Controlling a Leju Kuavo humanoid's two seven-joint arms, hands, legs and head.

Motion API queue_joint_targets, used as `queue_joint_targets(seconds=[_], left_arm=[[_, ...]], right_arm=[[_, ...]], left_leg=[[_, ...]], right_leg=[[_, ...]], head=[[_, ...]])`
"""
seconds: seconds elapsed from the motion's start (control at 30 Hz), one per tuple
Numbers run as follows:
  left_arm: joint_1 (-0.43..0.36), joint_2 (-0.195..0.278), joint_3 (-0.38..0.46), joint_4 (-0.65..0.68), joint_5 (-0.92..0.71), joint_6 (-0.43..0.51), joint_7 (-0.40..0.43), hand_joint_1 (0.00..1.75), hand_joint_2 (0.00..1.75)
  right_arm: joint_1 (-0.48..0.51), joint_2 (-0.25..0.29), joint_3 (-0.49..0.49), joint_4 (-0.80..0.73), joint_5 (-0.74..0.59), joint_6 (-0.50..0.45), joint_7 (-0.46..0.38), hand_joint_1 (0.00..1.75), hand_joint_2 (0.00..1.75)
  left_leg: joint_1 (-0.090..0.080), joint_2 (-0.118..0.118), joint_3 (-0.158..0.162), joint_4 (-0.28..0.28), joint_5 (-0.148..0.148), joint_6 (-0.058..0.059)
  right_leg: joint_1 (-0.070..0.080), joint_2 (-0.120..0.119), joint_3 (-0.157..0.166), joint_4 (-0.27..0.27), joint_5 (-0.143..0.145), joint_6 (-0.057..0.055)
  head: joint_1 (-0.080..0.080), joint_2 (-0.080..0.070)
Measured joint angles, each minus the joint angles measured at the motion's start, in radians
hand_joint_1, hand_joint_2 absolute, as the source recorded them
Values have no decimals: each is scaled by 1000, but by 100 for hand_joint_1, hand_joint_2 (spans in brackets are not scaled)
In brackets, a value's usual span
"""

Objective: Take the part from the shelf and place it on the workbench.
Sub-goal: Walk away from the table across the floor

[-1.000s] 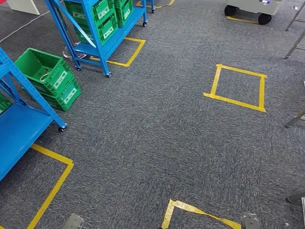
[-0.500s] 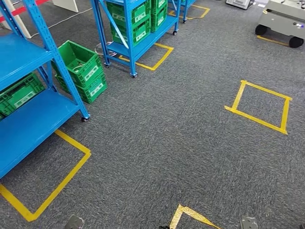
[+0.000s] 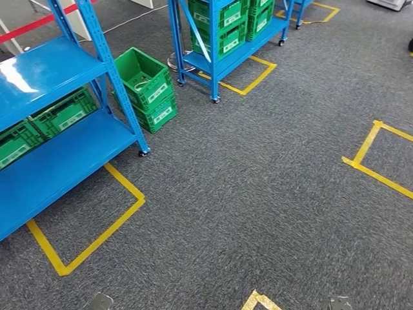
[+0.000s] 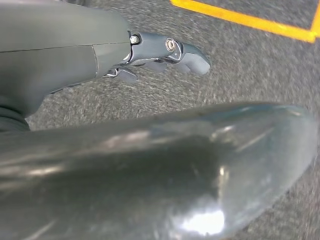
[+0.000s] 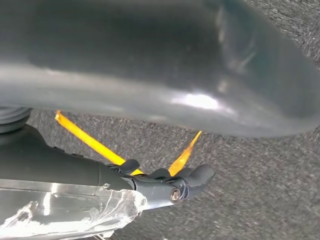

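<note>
At the left of the head view stands the near blue shelf [image 3: 53, 116], with green crates [image 3: 44, 123] on its lower level. I cannot see any part lying loose; I suppose it is in one of these crates or in the open green crate [image 3: 146, 81] on the floor just beside the shelf post, but this I cannot tell. The workbench I cannot find in these pictures.

The shelf takes the whole left side of the frame, and its caster [image 3: 142, 153] is near the yellow tape rectangle [image 3: 88, 219] on the grey carpet [image 3: 233, 194]. If the robot walks closer without care, I think its leg or arm could knock the post or the floor crate and push it away from reach.

At the top middle a second blue shelf [image 3: 229, 39] also carries green crates. The robot may choose the wrong shelf.

The left hand [image 4: 162, 50] hangs over the carpet, fingers stretched out fairly straight, nothing in them. The right hand [image 5: 170, 182] is the same, fingers out and holding nothing. Both wrist pictures are blurred, so a grasp begun during such movement would probably miss.
</note>
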Motion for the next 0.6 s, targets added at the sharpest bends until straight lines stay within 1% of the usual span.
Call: queue_joint_targets(seconds=[0.03, 0.07, 0.1, 0.13, 0.17, 0.2, 0.23, 0.27, 0.3, 0.33, 0.37, 0.4, 0.43, 0.47, 0.5, 0.53, 0.57, 0.6], left_arm=[[6, -1, -2, 0, 3, 6, -2, 0, 0], [12, -1, -3, 0, 5, 12, -6, 0, 0], [16, -2, -3, 0, 6, 16, -10, 0, 0], [19, -3, -3, 0, 7, 19, -14, 0, 0], [20, -4, -2, 1, 9, 20, -18, 0, 0], [19, -4, -2, 2, 11, 22, -21, 0, 0], [18, -5, -2, 2, 14, 24, -24, 0, 0], [18, -5, -1, 3, 19, 25, -26, 0, 0], [19, -5, -1, 3, 23, 26, -29, 0, 0], [21, -5, -1, 3, 27, 26, -30, 0, 0], [22, -6, -1, 3, 31, 26, -32, 0, 0], [20, -6, -1, 3, 34, 26, -33, 0, 0], [19, -7, -2, 3, 36, 26, -34, 0, 0], [16, -8, -3, 3, 39, 27, -34, 0, 0], [15, -8, -3, 4, 42, 29, -35, 0, 0], [16, -8, -2, 5, 44, 32, -35, 0, 0], [18, -8, -2, 6, 47, 35, -35, 0, 0], [19, -7, -2, 7, 49, 37, -35, 0, 0]], right_arm=[[0, 0, -4, 0, 1, 2, 3, 0, 0], [0, 0, -9, 1, 2, 4, 5, 0, 0], [-1, 0, -13, 2, 5, 6, 4, 0, 0], [-2, 0, -17, 5, 9, 7, 2, 0, 0], [-4, 0, -21, 10, 13, 9, -3, 0, 0], [-6, 0, -26, 14, 16, 10, -6, 0, 0], [-8, 0, -29, 19, 18, 10, -9, 0, 0], [-11, 0, -32, 22, 18, 11, -11, 0, 0], [-14, 0, -33, 21, 18, 12, -10, 0, 0], [-17, 0, -33, 21, 17, 13, -11, 0, 0], [-21, 0, -33, 20, 16, 14, -11, 0, 0], [-23, 0, -34, 20, 15, 14, -11, 0, 0], [-23, 0, -37, 22, 15, 15, -11, 0, 0], [-23, 0, -41, 26, 16, 14, -11, 0, 0], [-22, 0, -46, 31, 17, 14, -12, 0, 0], [-22, 0, -51, 35, 18, 14, -14, 0, 0], [-22, 0, -56, 39, 19, 14, -16, 0, 0], [-23, 0, -59, 41, 19, 14, -18, 0, 0]], left_leg=[[-2, 1, -31, 23, 19, 4], [-5, 3, -41, 4, 59, 11], [-11, 12, -33, -49, 114, 21], [-20, 35, -17, -112, 166, 37], [-30, 62, 2, -168, 202, 51], [-39, 83, 16, -205, 214, 62], [-46, 96, 23, -221, 211, 70], [-48, 89, 28, -227, 198, 72], [-46, 75, 33, -232, 187, 72], [-42, 62, 40, -236, 181, 73], [-36, 49, 48, -241, 175, 74], [-30, 37, 56, -246, 171, 75], [-26, 24, 61, -249, 168, 75], [-22, 9, 64, -250, 166, 75], [-17, -7, 67, -250, 163, 73], [-13, -23, 70, -250, 160, 70], [-8, -40, 76, -250, 157, 65], [-2, -56, 83, -249, 154, 58]], right_leg=[[3, -13, 17, -6, -12, -1], [6, -27, 37, -12, -24, -1], [9, -39, 62, -19, -36, -2], [12, -50, 85, -26, -49, -1], [16, -61, 105, -29, -61, 3], [19, -69, 120, -30, -71, 8], [21, -78, 128, -32, -78, 13], [23, -90, 136, -36, -84, 19], [22, -97, 148, -47, -92, 24], [22, -87, 155, -49, -101, 28], [20, -64, 153, -31, -118, 33], [18, -33, 132, 16, -140, 37], [15, -1, 90, 90, -162, 41], [12, 16, 34, 174, -184, 47], [7, 22, -21, 243, -193, 52], [3, 24, -63, 280, -182, 57], [-3, 25, -88, 276, -148, 62], [-8, 30, -92, 234, -97, 69]], head=[[0, 0], [0, 0], [0, 0], [1, 0], [3, 0], [5, 0], [9, 0], [10, 0], [10, 1], [11, 1], [12, 1], [14, 1], [19, 1], [21, 1], [22, 1], [23, 1], [24, 1], [24, 1]])
